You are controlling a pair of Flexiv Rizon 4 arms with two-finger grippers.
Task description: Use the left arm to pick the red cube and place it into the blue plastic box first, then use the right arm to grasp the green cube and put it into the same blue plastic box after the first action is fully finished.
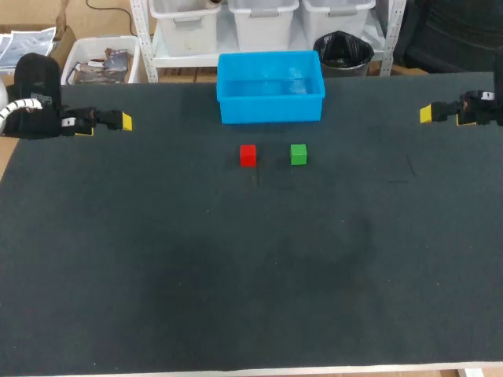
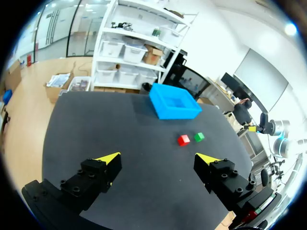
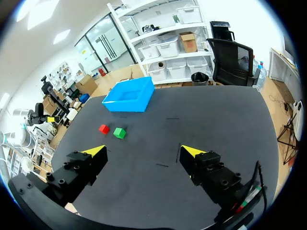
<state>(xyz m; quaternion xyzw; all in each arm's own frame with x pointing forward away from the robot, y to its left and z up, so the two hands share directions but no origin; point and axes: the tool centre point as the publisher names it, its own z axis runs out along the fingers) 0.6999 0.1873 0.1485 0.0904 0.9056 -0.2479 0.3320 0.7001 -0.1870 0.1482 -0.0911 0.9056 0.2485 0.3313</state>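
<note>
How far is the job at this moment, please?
Done: nothing; the blue plastic box is empty. In hand: nothing; the left gripper and right gripper are open, away from the cubes. Left: the small red cube, then the small green cube, both resting on the dark table.

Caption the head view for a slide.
Left gripper and right gripper at opposite table sides; red cube beside green cube, near the blue plastic box.
</note>
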